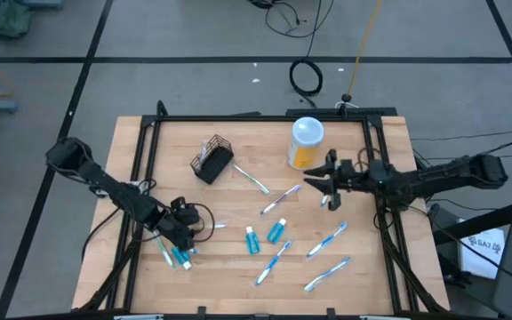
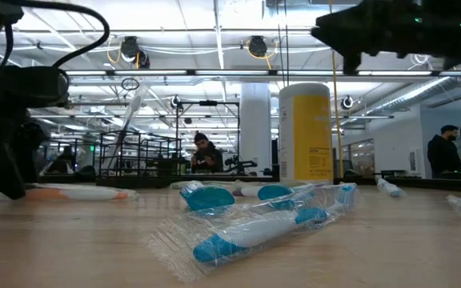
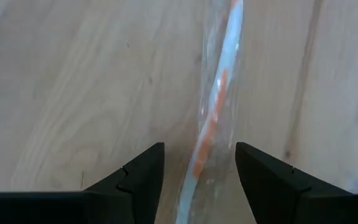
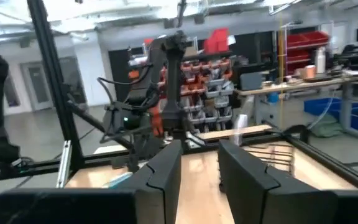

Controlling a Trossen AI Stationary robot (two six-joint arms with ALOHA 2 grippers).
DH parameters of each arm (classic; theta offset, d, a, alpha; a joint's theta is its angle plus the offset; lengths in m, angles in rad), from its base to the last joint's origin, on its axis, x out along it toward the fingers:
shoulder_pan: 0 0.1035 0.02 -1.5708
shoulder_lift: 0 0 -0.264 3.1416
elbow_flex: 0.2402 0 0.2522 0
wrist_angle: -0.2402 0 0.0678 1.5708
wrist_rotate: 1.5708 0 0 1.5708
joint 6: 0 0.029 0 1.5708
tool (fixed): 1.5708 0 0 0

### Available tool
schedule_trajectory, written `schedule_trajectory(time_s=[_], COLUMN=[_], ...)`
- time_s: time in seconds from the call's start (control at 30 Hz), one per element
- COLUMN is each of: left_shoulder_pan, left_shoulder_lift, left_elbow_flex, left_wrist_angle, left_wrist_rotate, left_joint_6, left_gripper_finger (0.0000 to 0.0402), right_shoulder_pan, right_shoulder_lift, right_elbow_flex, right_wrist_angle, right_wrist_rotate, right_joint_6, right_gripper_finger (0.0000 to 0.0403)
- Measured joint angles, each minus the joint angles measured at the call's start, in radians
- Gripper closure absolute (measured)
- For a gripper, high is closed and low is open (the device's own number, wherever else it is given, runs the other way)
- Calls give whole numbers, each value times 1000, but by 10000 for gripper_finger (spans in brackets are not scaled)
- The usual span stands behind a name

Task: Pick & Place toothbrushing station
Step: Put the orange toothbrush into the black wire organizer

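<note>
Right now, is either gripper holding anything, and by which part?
Nothing is held. The left gripper is open, its fingers straddling a wrapped toothbrush lying on the table, not closed on it. The right gripper is raised and empty.

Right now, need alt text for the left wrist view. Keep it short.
Looking down past the left gripper, whose open fingers straddle a wrapped toothbrush lying on the wooden table. The brush is pale blue with an orange stretch, inside clear wrapping. Nothing is gripped yet.
</note>
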Motion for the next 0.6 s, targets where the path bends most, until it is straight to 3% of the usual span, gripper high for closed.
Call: schedule_trajectory(time_s=[0.2,0.47,0.6], left_shoulder_pan=[-6,-6,-6], left_shoulder_lift=[32,22,21], left_elbow_flex=[3,-2,3], left_wrist_angle=[4,61,93], left_wrist_rotate=[-18,-22,-16], left_joint_6=[24,106,223], left_gripper_finger=[253,360,392], right_shoulder_pan=[4,55,72], right_shoulder_lift=[249,556,665], right_elbow_flex=[149,413,537], right_wrist_angle=[-4,7,-130], right_wrist_rotate=[-99,-95,-96], right_joint_6=[-2,-15,-40], right_gripper_finger=[305,305,303])
